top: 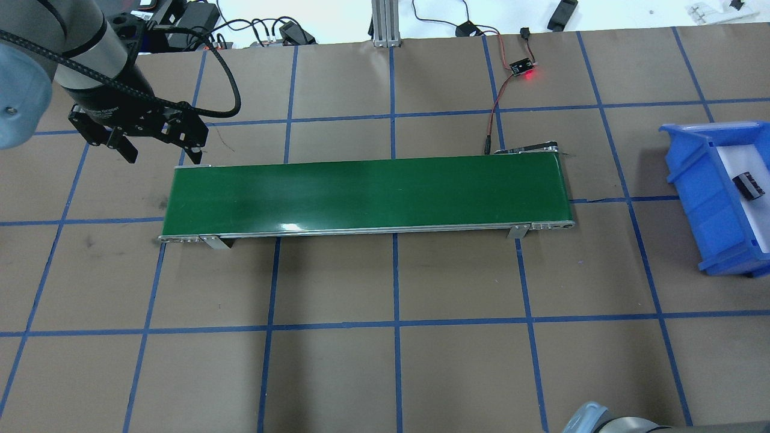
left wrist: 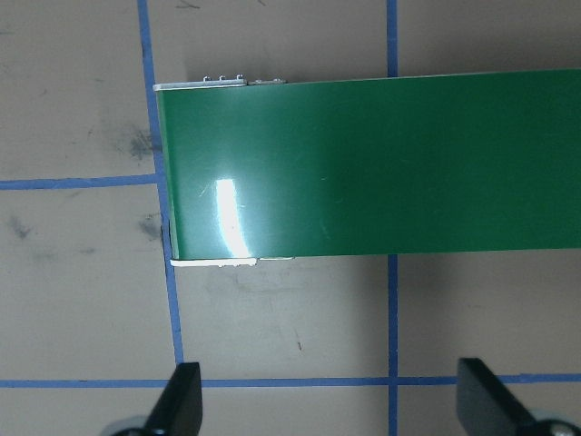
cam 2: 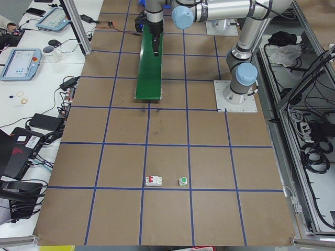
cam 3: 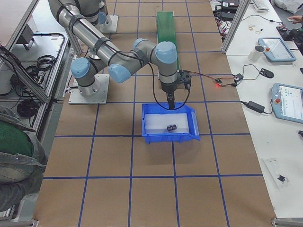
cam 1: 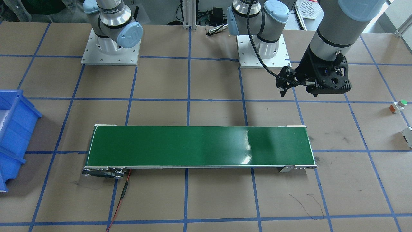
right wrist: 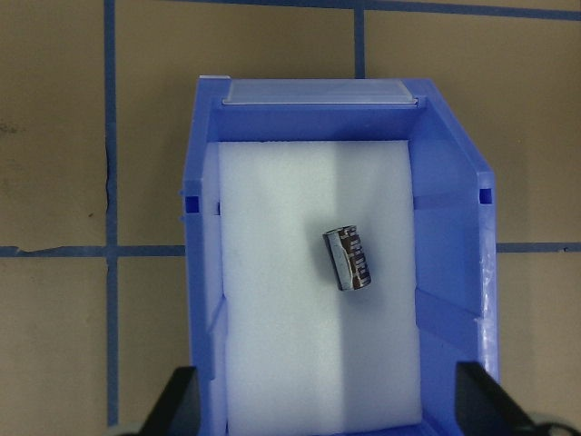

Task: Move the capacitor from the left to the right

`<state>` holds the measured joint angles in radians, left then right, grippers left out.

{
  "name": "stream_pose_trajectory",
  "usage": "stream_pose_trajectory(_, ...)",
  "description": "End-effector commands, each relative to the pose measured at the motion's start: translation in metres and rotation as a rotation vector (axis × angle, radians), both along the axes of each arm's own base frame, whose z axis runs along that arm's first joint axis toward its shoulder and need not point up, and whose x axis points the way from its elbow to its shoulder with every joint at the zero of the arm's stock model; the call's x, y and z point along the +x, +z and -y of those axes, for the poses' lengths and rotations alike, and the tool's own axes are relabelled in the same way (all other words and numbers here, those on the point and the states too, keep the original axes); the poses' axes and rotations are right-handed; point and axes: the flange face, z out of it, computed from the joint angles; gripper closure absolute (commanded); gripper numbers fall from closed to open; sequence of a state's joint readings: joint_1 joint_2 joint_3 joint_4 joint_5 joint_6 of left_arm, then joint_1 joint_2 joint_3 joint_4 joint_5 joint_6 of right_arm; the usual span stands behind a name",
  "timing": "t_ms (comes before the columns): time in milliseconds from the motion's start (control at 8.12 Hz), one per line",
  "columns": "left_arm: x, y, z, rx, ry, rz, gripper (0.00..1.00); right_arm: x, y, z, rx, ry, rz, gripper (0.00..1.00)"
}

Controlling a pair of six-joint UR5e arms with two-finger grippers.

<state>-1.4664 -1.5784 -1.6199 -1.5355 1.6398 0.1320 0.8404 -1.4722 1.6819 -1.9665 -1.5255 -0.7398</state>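
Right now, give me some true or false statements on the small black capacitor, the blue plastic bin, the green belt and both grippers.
The small black cylindrical capacitor lies on white foam in the blue plastic bin. True.
The right gripper is shut on it. False: it is open above the bin.
The left gripper is open near one end of the green conveyor belt. True.
The capacitor stands upright. False: it lies on its side.

A green conveyor belt [cam 1: 199, 146] lay on the blue-gridded desk [cam 1: 219, 196]; a green-buttoned block [cam 1: 398, 106] and a white boxy part [cam 1: 408, 136] sat beyond its end.
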Motion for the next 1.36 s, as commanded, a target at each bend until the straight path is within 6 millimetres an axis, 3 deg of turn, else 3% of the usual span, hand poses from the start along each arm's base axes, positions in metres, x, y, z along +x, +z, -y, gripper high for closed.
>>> stream_pose_trajectory(0, 0.000, 0.000, 0.000, 0.000, 0.000, 0.000, 0.00, 0.059, 0.037, -0.007, 0.008, -0.044, 0.021, 0.00)
stream_pose_trajectory(123, 0.000, 0.000, 0.000, 0.000, 0.000, 0.000, 0.00, 0.090, 0.042, -0.006, 0.029, -0.052, 0.046, 0.00)
stream_pose_trajectory(370, 0.000, 0.000, 0.000, 0.000, 0.000, 0.000, 0.00, 0.172, 0.056, 0.004, 0.010, -0.058, 0.047, 0.00)
stream_pose_trajectory(739, 0.000, 0.000, 0.000, 0.000, 0.000, 0.000, 0.00, 0.289, 0.056, 0.010, 0.006, -0.048, 0.076, 0.00)
stream_pose_trajectory(986, 0.000, 0.000, 0.000, 0.000, -0.002, 0.000, 0.00, 0.343, 0.055, 0.004, 0.010, -0.040, 0.091, 0.00)
stream_pose_trajectory(1232, 0.000, 0.000, 0.000, 0.000, -0.002, 0.000, 0.00, 0.381, 0.054, -0.003, 0.013, -0.073, 0.108, 0.00)
